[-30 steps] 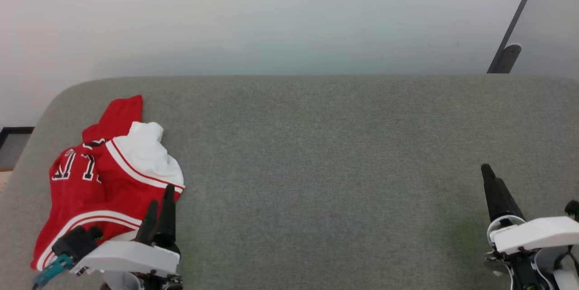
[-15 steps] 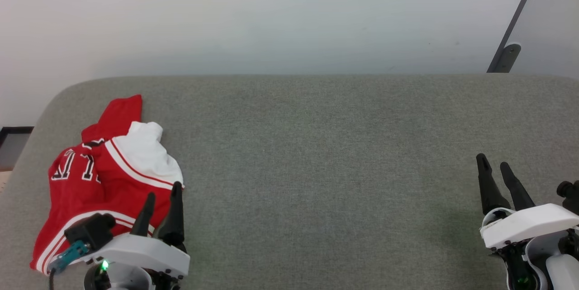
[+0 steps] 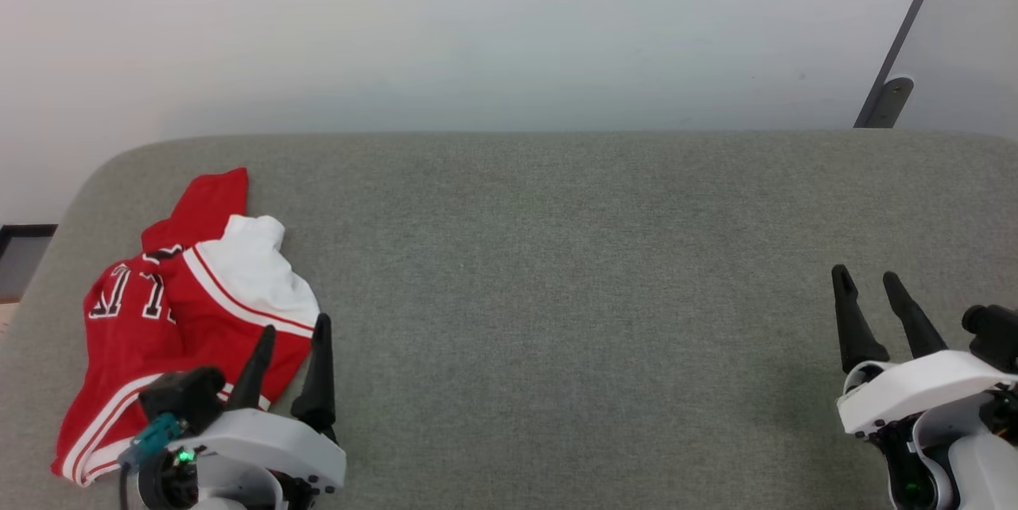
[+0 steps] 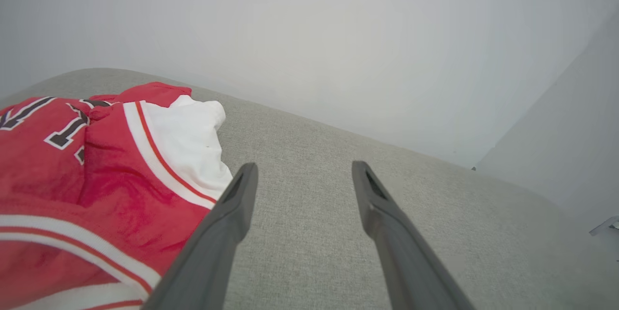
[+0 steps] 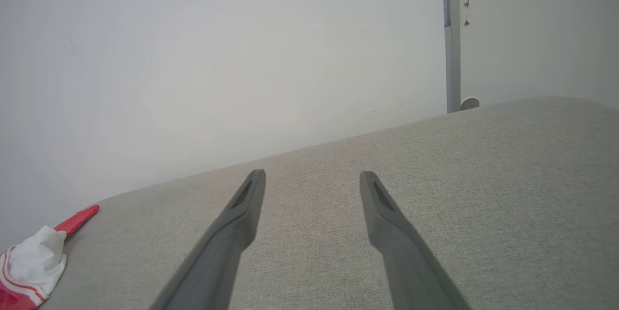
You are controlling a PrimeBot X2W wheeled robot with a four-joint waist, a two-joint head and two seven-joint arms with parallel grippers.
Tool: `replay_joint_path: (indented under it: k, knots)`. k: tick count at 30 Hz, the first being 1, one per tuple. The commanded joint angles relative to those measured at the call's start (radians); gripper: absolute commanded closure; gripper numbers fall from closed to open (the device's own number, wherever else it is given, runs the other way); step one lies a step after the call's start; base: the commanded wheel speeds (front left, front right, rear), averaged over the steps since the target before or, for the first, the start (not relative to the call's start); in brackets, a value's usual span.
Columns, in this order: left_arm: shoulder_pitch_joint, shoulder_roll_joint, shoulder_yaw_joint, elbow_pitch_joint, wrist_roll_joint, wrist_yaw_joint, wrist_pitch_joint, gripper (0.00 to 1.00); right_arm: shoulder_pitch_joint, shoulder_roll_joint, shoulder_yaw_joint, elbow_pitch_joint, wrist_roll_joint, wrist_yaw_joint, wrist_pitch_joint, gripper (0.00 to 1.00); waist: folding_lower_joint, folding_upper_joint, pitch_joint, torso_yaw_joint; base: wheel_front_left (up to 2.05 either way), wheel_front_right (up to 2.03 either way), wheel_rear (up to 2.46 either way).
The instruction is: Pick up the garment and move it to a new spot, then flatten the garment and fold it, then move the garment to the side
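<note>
The garment [image 3: 171, 311] is a red jersey with black white-outlined lettering, striped trim and a white sleeve piece, lying crumpled at the left end of the grey upholstered surface [image 3: 557, 271]. My left gripper [image 3: 293, 325] hovers over its near right edge, open, with nothing between the fingers. The left wrist view has the garment [image 4: 92, 169] to the left of the left gripper [image 4: 302, 169], whose left finger tip reaches the white sleeve's edge. My right gripper [image 3: 861, 274] stands open over bare fabric at the lower right. In the right wrist view the right gripper [image 5: 312, 177] is open too, and the garment [image 5: 34, 261] is far left.
A pale wall [image 3: 477, 25] rises behind the surface. A grey strip with a round foot [image 3: 887, 100] stands at the back right. The surface's rounded left corner [image 3: 87, 176] lies just beyond the garment, with a dark-framed thing [image 3: 20, 255] past it.
Both grippers have turned so that their two fingers now show spread apart. The left one shifted slightly right along the garment's edge; the right one drew a little left. The garment has not moved.
</note>
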State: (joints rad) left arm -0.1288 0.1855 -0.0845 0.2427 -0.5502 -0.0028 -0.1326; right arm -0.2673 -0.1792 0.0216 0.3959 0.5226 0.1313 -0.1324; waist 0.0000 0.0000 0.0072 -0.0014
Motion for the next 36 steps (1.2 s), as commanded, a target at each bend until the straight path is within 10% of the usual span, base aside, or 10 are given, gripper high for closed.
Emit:
replay_joint_path:
  k: [1,36]
  knots:
    - [-0.021,0.011,-0.006,-0.011,0.033,0.006,-0.010,0.00,-0.029,-0.010,0.004,-0.004,-0.035,-0.001,-0.010,0.00,0.0000,0.0000,0.000,0.000,0.00,0.00,0.00]
    - [-0.026,0.011,-0.018,0.012,0.297,-0.022,-0.089,0.00,-0.057,-0.026,-0.011,0.032,-0.328,-0.001,-0.090,0.00,0.0000,0.0000,0.001,-0.002,0.00,0.00,0.00]
